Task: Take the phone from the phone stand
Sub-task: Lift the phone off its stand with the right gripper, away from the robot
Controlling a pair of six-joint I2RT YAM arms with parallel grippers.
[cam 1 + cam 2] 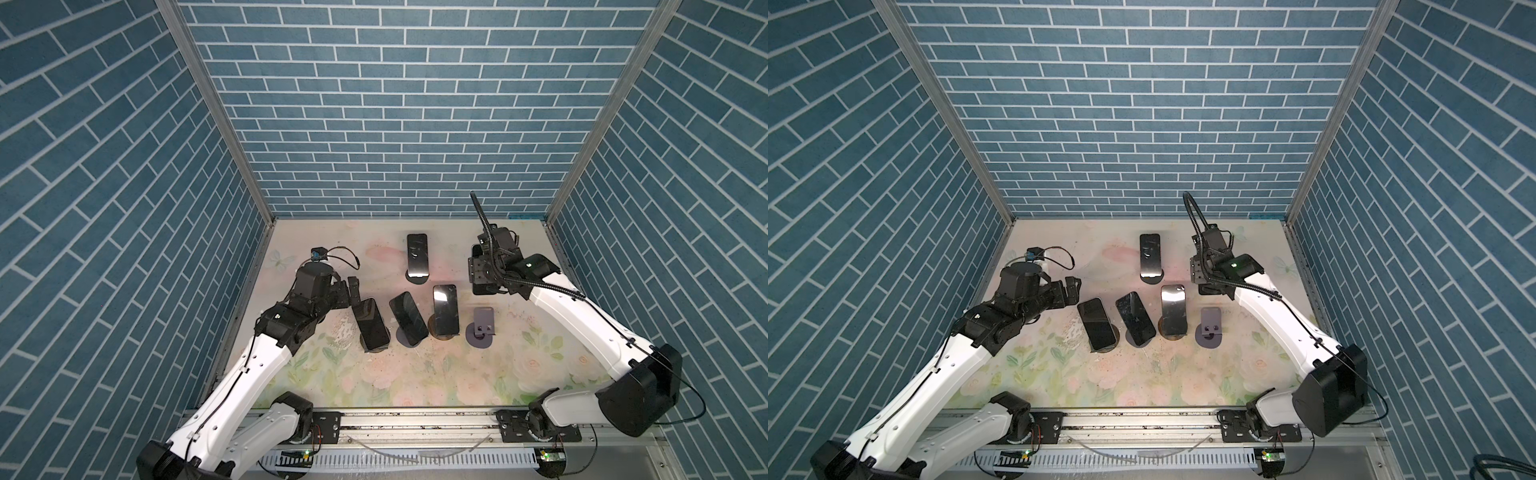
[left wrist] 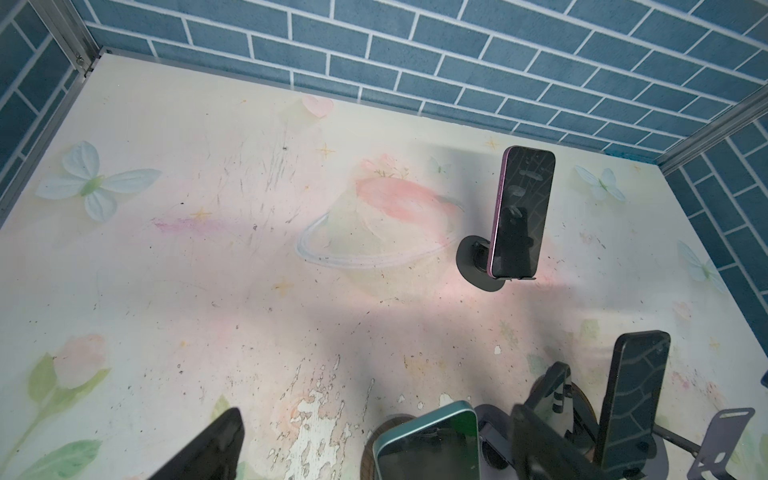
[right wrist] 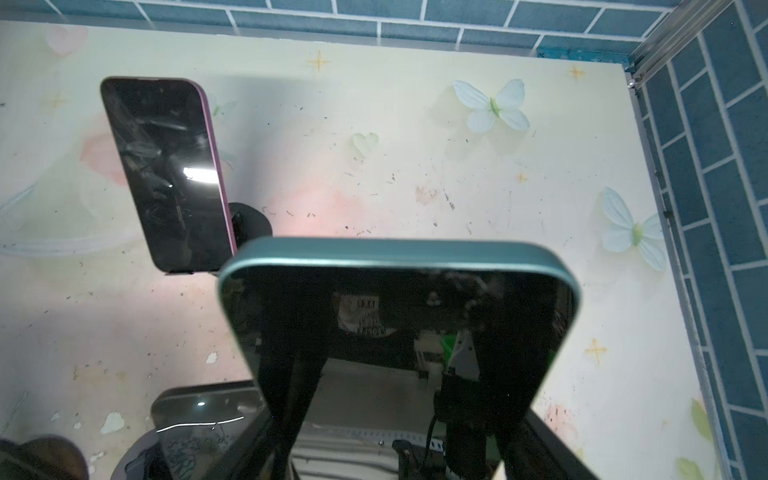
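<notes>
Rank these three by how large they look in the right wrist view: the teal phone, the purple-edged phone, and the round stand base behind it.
1. teal phone: largest, but nearest the camera, so its true size is unsure.
2. purple-edged phone.
3. round stand base: smallest, partly hidden.

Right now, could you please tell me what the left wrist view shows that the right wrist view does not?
Left wrist only: the open left gripper and a mint-edged phone showing between its fingers. Right wrist only: the right gripper shut on a teal-edged phone. Both: the purple-edged phone on its stand, the floral tabletop and the blue brick wall.
</notes>
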